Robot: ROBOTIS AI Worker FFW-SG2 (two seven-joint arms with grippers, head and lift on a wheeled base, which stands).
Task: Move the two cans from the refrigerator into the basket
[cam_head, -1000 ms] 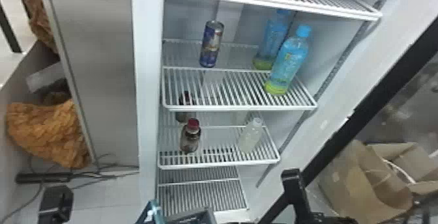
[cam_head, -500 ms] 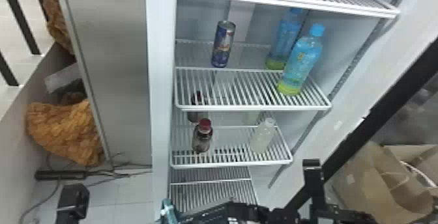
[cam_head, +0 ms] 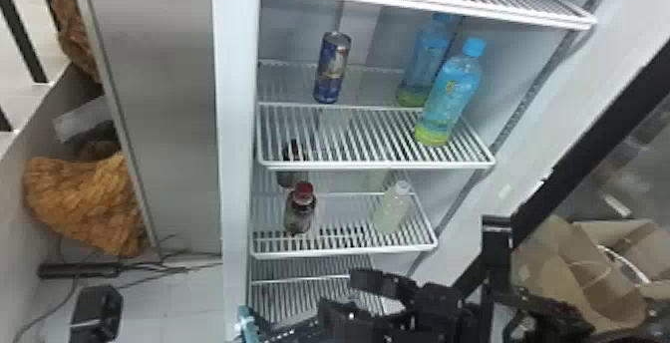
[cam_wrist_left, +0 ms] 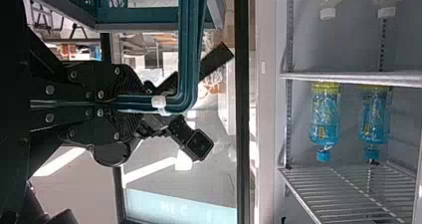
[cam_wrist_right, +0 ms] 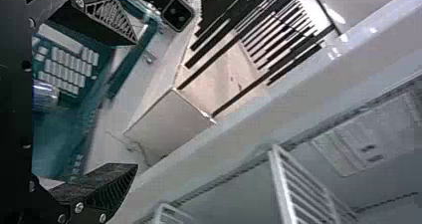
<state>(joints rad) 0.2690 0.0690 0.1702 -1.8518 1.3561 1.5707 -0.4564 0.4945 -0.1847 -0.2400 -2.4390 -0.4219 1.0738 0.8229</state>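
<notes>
Can upright, back from shelf edge, gap to bottles, right gripper spread (left gripper pinching basket handle)

Left gripper clamped, 2 fingers drawn close; right gripper open, 2 fingers spread.

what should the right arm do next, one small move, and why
I'd probably raise the right gripper toward the blue can: its jaws are open and empty, and the can stands upright on a refrigerator shelf.
</notes>
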